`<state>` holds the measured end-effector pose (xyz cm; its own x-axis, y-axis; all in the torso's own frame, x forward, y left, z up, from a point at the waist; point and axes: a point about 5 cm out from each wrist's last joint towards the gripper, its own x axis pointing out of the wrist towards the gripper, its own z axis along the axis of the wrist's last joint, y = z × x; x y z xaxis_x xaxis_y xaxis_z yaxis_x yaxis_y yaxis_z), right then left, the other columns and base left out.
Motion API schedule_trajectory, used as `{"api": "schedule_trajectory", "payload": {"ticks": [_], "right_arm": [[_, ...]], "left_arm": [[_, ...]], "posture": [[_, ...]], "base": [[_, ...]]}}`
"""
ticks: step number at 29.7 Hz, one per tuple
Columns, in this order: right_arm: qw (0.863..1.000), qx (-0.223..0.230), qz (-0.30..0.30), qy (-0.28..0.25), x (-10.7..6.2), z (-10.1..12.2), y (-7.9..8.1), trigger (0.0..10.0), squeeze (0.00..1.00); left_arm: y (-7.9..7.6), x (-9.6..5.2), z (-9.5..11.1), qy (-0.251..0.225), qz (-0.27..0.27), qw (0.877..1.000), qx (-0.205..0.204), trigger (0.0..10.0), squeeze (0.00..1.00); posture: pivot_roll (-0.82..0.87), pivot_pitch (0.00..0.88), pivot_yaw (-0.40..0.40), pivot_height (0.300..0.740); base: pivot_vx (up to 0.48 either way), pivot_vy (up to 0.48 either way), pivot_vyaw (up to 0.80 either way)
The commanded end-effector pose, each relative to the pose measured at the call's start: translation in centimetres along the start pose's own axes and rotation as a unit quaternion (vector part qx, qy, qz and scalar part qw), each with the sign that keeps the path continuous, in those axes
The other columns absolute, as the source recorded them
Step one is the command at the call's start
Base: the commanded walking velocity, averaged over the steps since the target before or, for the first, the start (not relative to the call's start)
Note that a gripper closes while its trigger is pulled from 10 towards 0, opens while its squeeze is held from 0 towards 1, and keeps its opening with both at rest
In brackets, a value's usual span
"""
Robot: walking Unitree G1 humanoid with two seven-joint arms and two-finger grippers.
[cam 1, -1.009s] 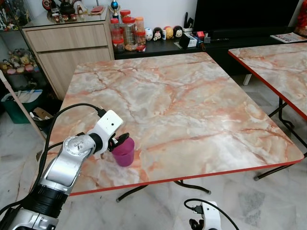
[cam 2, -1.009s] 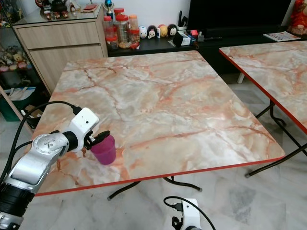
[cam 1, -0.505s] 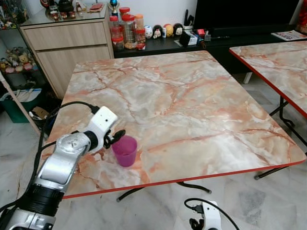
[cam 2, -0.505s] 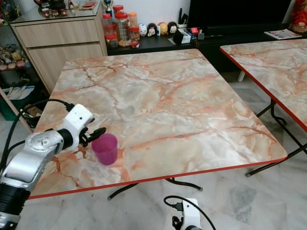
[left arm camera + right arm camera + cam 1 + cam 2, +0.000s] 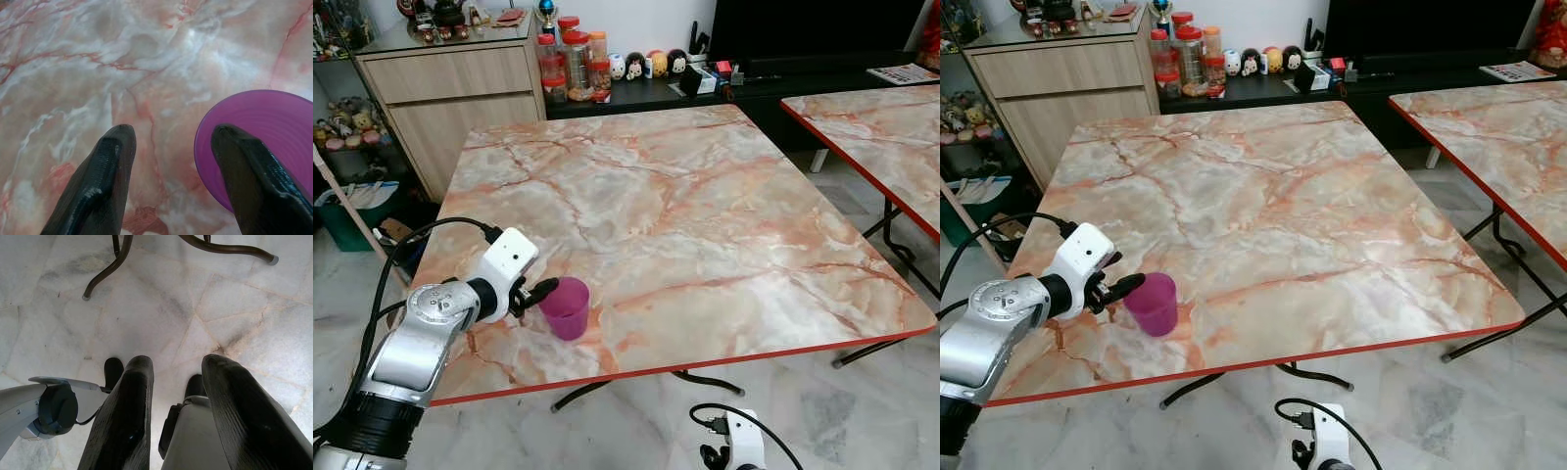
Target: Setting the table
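here, a purple cup (image 5: 566, 306) is standing upright on the marble-patterned bench (image 5: 685, 215), near its front left corner, and its inside is looking empty in the left wrist view. at the back, jars with red lids (image 5: 574, 64) are sitting on a dark low unit, holding yellowish and brownish contents that are too small to make out, with small round figurines (image 5: 644, 66) lined up beside them. the left claw (image 5: 532, 294) is hovering just beside the cup on its left side, its two black fingers (image 5: 98, 181) spread apart and gripping nothing; one fingertip is reaching over the cup's rim, though whether it is touching is hard to tell. the right claw (image 5: 176, 416) is hanging low below the bench edge, fingers parted and holding nothing, pointing at the pale tiled floor (image 5: 234, 303).
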<state>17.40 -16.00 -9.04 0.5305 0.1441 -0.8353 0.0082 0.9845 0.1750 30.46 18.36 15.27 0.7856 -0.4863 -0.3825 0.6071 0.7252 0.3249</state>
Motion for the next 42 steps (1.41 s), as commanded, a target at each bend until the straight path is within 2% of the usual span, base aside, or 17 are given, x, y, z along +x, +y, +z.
{"api": "schedule_trajectory", "payload": {"ticks": [1, 15, 41, 42], "right_arm": [[1.0, 0.005, -0.002, -0.005, 0.1, 0.5, 0.0, 10.0, 0.0], [1.0, 0.004, -0.001, -0.005, 0.1, 0.5, 0.1, 10.0, 0.0], [1.0, 0.002, 0.004, -0.001, 0.1, 0.2, 0.2, 10.0, 0.0], [1.0, 0.004, 0.003, -0.001, 0.1, 0.2, 0.2, 10.0, 0.0]], "left_arm": [[-0.2, -0.1, 0.3, -0.001, -0.008, 1.0, 0.003, 10.0, 0.0], [-0.2, 0.1, 0.2, 0.006, -0.017, 1.0, 0.007, 10.0, 0.0], [-1.2, 0.9, -0.1, 0.019, -0.032, 0.999, 0.005, 10.0, 0.0], [-1.1, 0.9, 0.0, 0.015, -0.029, 0.999, 0.004, 9.7, 0.0]], "posture": [[0.07, 0.0, 0.02, 0.74], [0.07, 0.0, 0.02, 0.74], [0.06, 0.0, 0.027, 0.74], [0.06, 0.0, 0.027, 0.74]], "base": [[0.0, 0.0, 0.0], [0.0, 0.0, 0.0], [0.0, 0.0, 0.0], [0.0, 0.0, 0.0]]}}
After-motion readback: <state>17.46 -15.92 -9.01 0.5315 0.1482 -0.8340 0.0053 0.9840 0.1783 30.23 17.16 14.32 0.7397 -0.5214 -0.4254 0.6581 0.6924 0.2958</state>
